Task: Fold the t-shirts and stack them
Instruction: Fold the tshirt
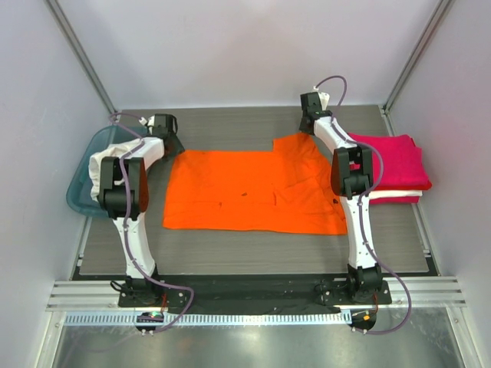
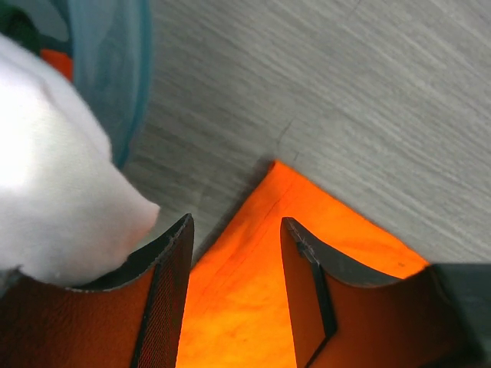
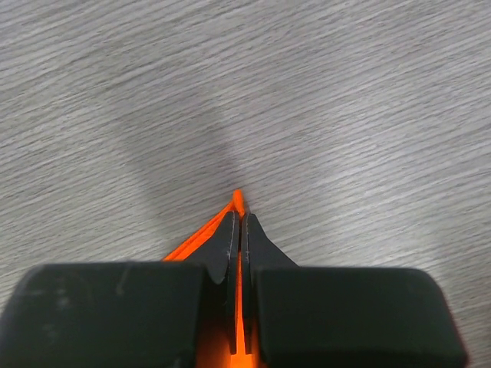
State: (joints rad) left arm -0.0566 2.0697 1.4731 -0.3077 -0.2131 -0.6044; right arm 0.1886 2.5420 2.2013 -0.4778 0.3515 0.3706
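When you closed your right gripper, its jaws pinched flat on a far corner of the orange t-shirt, with only a thin tip of cloth showing past the fingertips above the bare table. Your left gripper stood about half wide at the shirt's other far corner, a finger on each side of the orange point and nothing clamped between them, so on that side you had no grip yet. Out from the two hands, the orange t-shirt lay spread across the middle of the table, mostly flat, its right part creased and overlapping itself near the right arm; no fold across its length looked made. Well to the right of it, a magenta t-shirt sat folded on top of a folded white t-shirt and another red-pink one, which I judged to be the stack begun with three pieces done. On the left, the teal tub had a white garment bunched over its rim, touching the left wrist, and it seemed to be waiting its turn. By that reckoning you were around midway: the orange shirt needed folding and stacking, then whatever the tub held.
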